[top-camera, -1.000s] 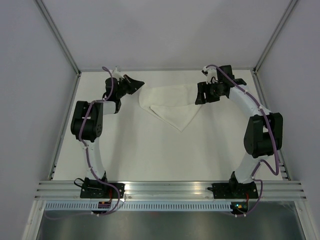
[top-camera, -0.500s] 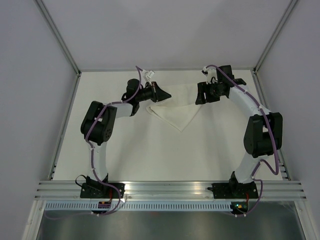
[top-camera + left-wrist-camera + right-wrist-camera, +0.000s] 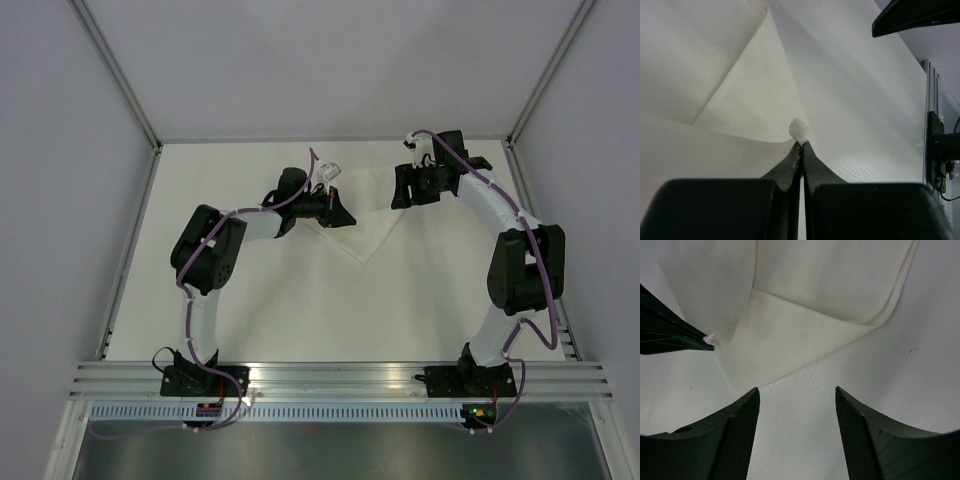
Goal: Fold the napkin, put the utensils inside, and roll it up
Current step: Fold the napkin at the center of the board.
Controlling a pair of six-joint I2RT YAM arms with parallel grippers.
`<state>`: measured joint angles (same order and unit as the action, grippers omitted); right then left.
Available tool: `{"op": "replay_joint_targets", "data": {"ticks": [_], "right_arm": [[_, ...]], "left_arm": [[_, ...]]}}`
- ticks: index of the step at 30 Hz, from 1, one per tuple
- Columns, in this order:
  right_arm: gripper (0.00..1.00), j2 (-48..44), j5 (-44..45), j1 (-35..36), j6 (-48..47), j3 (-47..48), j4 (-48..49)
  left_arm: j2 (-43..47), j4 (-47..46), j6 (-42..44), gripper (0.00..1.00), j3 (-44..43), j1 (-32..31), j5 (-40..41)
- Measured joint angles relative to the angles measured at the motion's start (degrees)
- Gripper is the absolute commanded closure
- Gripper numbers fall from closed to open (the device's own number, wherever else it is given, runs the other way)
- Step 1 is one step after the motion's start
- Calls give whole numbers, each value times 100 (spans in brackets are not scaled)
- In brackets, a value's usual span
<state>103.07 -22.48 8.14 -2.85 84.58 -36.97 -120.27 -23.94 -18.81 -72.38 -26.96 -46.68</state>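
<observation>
The napkin lies on the white tabletop between the two pincers. It is a pale cloth folded over on itself, with one point aimed toward the arm bases.

The left pincer sits over the napkin's left part. From its own wrist camera, that pincer has its two dark fingers pressed together with barely a sliver of light between them. A small white tuft of the napkin is nipped at their very tips. From that pinch the cloth rises off the tabletop in a soft tent, its creases fanning away from the tips.

The right pincer hangs at the napkin's right edge. In the right wrist view this pincer is spread wide, with nothing between its fingers, only bare tabletop and the napkin's near edge below. Beyond it the napkin shows a rounded corner where two layered edges run side by side. At the left of that view, the thin tip of the left pincer holds the white corner.
</observation>
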Motion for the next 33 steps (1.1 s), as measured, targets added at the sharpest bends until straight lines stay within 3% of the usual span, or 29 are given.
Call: {"op": "replay_joint_targets", "data": {"ticks": [20, 26, 33], "right_arm": [[33, 83, 52, 37, -26, 2, 4], [33, 136, 90, 46, -39, 4, 2], [33, 177, 160, 70, -42, 24, 4]], "left_arm": [[0, 693, 863, 96, 175, -590, 188], [0, 802, 981, 89, 262, -693, 354], [0, 826, 1073, 68, 352, -776, 472]]}}
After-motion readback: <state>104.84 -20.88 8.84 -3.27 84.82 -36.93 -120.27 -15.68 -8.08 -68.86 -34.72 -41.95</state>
